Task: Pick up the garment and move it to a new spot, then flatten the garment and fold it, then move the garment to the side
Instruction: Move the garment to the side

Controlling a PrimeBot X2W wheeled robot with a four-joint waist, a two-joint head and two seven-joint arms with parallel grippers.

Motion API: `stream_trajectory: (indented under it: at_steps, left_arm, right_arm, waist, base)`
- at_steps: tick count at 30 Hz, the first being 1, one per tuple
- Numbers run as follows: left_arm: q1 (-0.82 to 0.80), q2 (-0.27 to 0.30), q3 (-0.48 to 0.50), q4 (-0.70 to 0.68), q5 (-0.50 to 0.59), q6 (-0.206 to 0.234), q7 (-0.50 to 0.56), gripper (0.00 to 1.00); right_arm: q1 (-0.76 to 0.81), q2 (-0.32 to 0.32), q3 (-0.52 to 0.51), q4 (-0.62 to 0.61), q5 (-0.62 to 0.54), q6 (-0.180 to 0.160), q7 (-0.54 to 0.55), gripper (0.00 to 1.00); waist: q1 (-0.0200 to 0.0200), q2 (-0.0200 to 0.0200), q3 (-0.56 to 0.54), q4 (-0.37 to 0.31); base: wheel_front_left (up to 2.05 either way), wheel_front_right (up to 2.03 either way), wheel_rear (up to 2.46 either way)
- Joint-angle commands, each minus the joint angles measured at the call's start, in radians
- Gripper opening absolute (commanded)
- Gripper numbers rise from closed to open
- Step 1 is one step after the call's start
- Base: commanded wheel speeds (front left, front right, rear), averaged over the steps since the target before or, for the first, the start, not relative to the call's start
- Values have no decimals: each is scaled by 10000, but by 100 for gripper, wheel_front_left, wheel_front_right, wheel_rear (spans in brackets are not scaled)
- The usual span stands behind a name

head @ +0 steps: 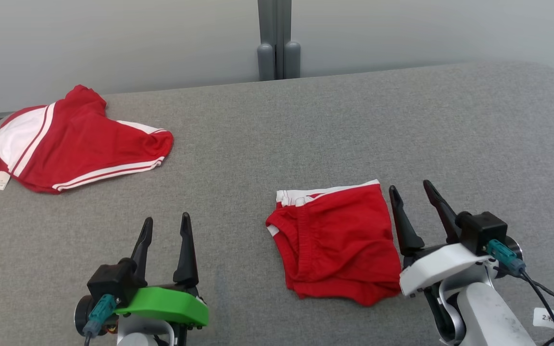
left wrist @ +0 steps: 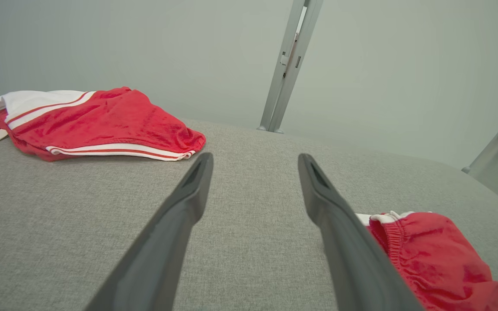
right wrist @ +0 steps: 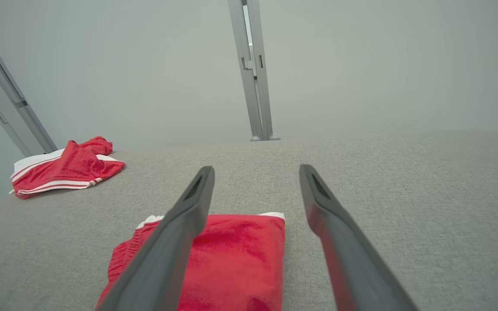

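The garment [head: 80,139] lies at the far left corner of the desk [head: 306,125], well apart from both arms. It is doubled over on itself, with a white panel and striped trim uppermost. Its tag [head: 1,180] hangs out by the left edge. That spot, away from the working middle, suits the task's last step of moving it to the side, though the fold looks loose rather than square.

A smaller red cloth [head: 339,240] with white trim lies folded near the front edge, right of centre. The right gripper [head: 409,185] is just beside the cloth's right edge. It is released, with its fingers spread and nothing between them. Its nearer finger is not touching the cloth.

The left gripper [head: 167,217] is also released and empty, over bare desk near the front edge. Its fingers point towards the far edge, between the two cloths. Both arms being low, open and off the fabric fits letting go rather than reaching.
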Motion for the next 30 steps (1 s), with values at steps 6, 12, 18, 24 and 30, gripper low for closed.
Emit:
stream_trajectory:
  at_steps: [6, 12, 18, 24, 30]
  left_arm:
    - [707, -141, 564, -129, 402, -248, 0, 100]
    - [1303, -254, 875, -429, 542, -343, 0, 100]
    - [1393, -295, 973, -476, 599, -378, 0, 100]
    - [1337, -313, 1008, -450, 681, -381, 0, 100]
    - [1240, -317, 945, -509, 637, -323, 0, 100]
  right_arm:
    - [894, -12, -703, -710, -254, -4, -30, 100]
    - [1273, -13, -849, -1025, -205, -4, -31, 100]
    - [1342, -15, -819, -1013, -277, -4, -31, 100]
    - [1286, -16, -811, -918, -345, -4, -31, 100]
    - [1076, -16, -910, -754, -511, -4, 126, 100]
  waist:
    - [0, 0, -318, -172]
    - [0, 0, -471, -180]
    - [0, 0, -499, -113]
    - [0, 0, -472, -86]
    - [0, 0, -368, -61]
  base:
    - [0, 0, 0]
    - [0, 0, 0]
    - [0, 0, 0]
    - [0, 0, 0]
    - [0, 0, 0]
